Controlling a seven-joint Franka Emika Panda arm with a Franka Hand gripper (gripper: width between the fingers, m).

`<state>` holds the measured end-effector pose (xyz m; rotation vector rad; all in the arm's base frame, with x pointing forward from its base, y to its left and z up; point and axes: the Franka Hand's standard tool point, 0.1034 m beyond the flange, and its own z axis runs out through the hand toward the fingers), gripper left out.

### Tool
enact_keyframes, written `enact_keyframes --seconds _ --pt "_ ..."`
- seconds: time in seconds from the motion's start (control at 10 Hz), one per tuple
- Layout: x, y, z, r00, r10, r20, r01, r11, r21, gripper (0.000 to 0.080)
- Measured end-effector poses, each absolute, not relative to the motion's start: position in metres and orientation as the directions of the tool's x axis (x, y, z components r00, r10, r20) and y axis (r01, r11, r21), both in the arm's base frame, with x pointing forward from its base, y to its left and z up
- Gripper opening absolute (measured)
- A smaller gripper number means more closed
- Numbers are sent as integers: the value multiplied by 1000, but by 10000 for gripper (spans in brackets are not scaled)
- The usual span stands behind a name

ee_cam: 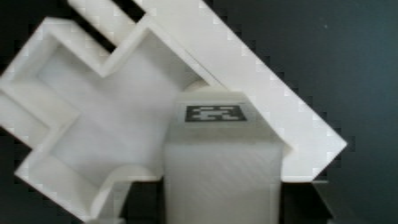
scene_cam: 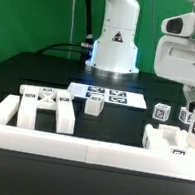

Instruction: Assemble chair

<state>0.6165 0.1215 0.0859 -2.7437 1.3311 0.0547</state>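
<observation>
Am holding square post clamped in claw over hollow, open-topped part, exterior view's right, probably to line up joint. Cross-braced frame lying lower left on surface.

You sit in robot lab, not home, not shop. Signs you see: big white robot arm stands on black table. Plain green backdrop behind it. Dark cable runs near arm's foot. Flat marker board with black-and-white squares lies on table. Low white wall lines front edge. White plastic parts wear same square tags. Wrist view shows one tag close up.
</observation>
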Motion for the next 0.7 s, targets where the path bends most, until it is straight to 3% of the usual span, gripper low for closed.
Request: enact_keyframes --seconds 0.2,0.3,0.4,0.5,0.6,0.7 --pt "616 122 86 527 -846 -81 -850 -524 -58 289" --pt "616 123 86 483 -872 -86 -876 -480 -55 364" --pt "616 123 86 486 -870 -85 -874 -483 -55 500" --pt "616 124 86 509 -857 -83 -861 -505 -56 500" --pt "614 128 86 569 -819 -78 -822 -566 -55 617" --pt "613 133 86 609 -790 -76 -793 -606 -58 639"
